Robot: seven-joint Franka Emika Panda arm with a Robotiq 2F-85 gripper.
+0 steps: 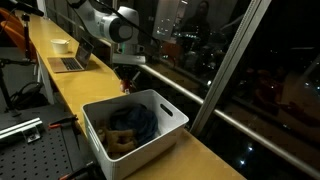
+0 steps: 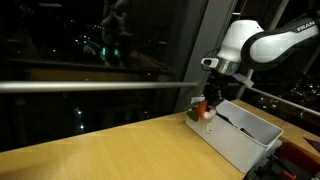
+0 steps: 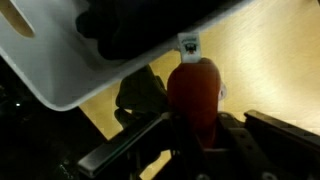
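The gripper [image 2: 207, 98] is clenched on a red toy [image 3: 195, 88], which hangs over the table [image 2: 100, 150] just beside the end wall of the bin [image 1: 150, 152]; I judge this a carry in mid-air. Moving over the bin would call for enough lift to clear its rim. The wrist view shows the jaws pinching the toy. An exterior view and the wrist view show the blue cloth [image 1: 138, 120] lying in the bin.
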